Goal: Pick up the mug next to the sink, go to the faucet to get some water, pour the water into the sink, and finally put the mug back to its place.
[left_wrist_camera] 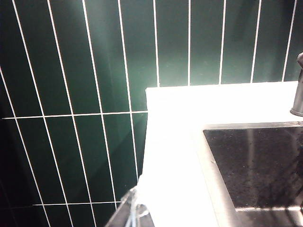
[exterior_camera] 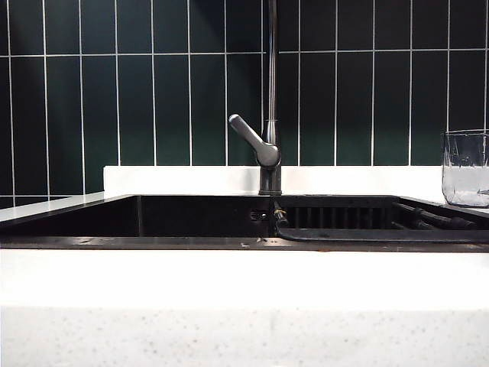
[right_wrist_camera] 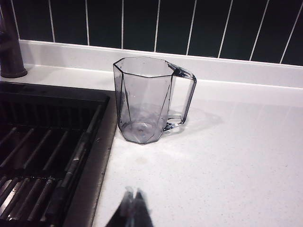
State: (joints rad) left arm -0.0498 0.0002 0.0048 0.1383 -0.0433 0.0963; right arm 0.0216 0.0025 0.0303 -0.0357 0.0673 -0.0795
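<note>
At the counter's (exterior_camera: 244,279) right end we see the mug (exterior_camera: 465,168), upright on the white speckled top just beside the sink's (exterior_camera: 137,218) right rim, its base close to that rim. Our right wrist view shows the mug (right_wrist_camera: 147,99) clear and faceted, with its handle turned away from the sink (right_wrist_camera: 42,156) and nothing visible inside it; the slatted rack (right_wrist_camera: 33,165) lies in the sink's right part, next to the mug. Behind the sink, near the middle of its back edge, the faucet (exterior_camera: 270,99) rises as a thin pipe from a dark base, with its grey lever (exterior_camera: 248,138) angled up toward the left. We find neither arm in the exterior view. Our right gripper (right_wrist_camera: 132,208) shows only as dark, blurred fingertips pressed together, closed on nothing, over the counter (right_wrist_camera: 213,165) near its front edge and well apart from the mug. Our left gripper (left_wrist_camera: 134,208) shows as a sliver of its tip, also closed and empty, over the counter's (left_wrist_camera: 170,165) left end beside the sink's (left_wrist_camera: 255,165) left rim, with the faucet base (left_wrist_camera: 298,104) at the far corner. Dark green tiles (exterior_camera: 153,92) cover the wall behind the counter.
</note>
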